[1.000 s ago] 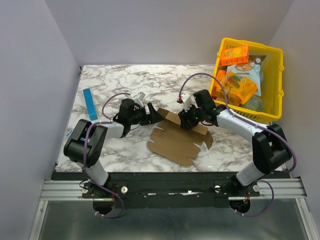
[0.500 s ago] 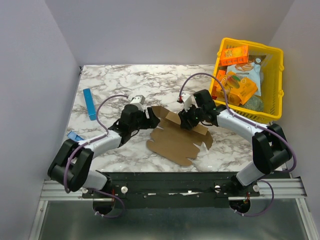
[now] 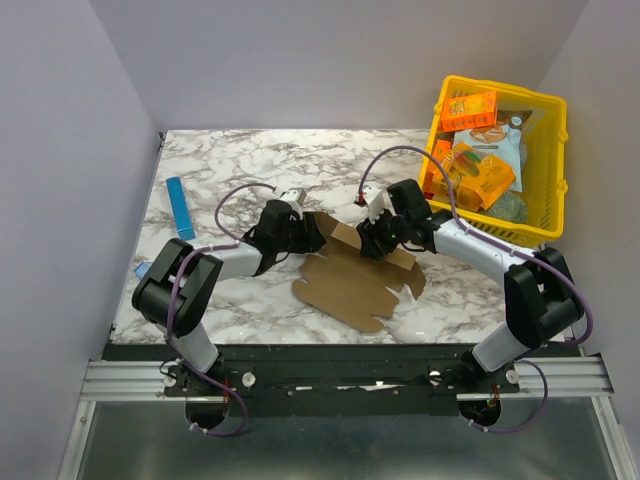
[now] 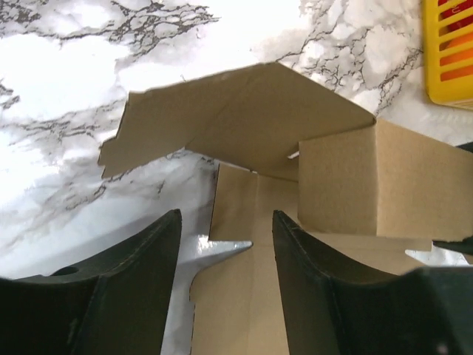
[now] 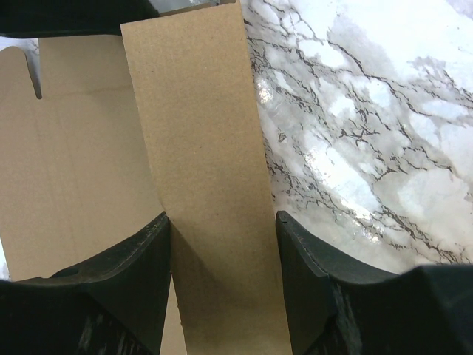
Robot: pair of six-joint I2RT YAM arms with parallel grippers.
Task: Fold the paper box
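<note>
Brown cardboard, the paper box (image 3: 350, 285), is laid partly folded on a marble table (image 3: 240, 165), between the two arms, with one panel raised upright at its far side. That panel is clamped between the fingers of the right gripper (image 5: 222, 216). The left gripper (image 4: 226, 214) is held over the sheet's left edge, jaws apart, with nothing gripped. A yellow basket (image 3: 555, 130) is seen at the far right.

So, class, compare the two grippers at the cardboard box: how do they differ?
The right gripper is clamped on a raised strip of the cardboard box; the left gripper stands open, gripping nothing. The right gripper's gap is filled by cardboard; the left gripper's shows flat cardboard and bare table. Both have dark fingers.
</note>
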